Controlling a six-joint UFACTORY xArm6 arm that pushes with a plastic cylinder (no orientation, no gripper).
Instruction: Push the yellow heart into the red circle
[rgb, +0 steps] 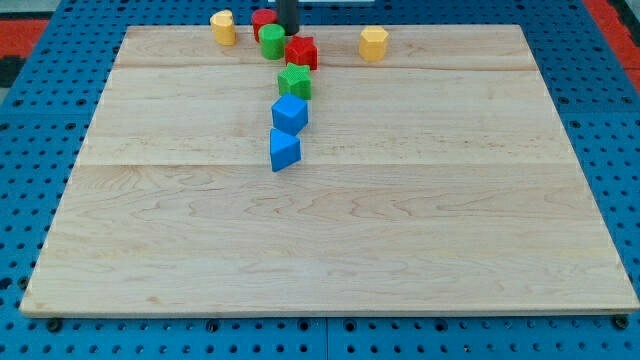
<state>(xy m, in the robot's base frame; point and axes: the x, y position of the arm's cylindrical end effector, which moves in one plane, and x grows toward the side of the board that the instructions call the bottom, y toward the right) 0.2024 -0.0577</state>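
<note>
My tip (287, 33) sits at the view's top edge of the worktop (330, 230), just to the view's right of the red circle (263, 21), and its very end shows in the gap between the green round block (272, 42) and the red star-shaped block. No gripper on me here, only this rod, so there's nothing to call apart, together or clamped.

Taking the red circle as my landmark: the yellow heart (223, 27) stands near it on the view's left, a small gap between them, not touching. The green round block is pressed up against the circle's lower right. Further right and lower lies a red block (302, 51), a green one (295, 81) below that, then a blue cube-like block (290, 113) and a blue wedge (284, 150) trailing down toward the middle. Another yellow block (373, 43) stands well off to the circle's right.

I judge the push is not yet started: I'm on the wrong side of the circle. Next move calls for swinging round to the heart's far left side without nudging circle or green block, then driving the heart rightward into the circle. The short gap helps, but it's close to the board's edge.
</note>
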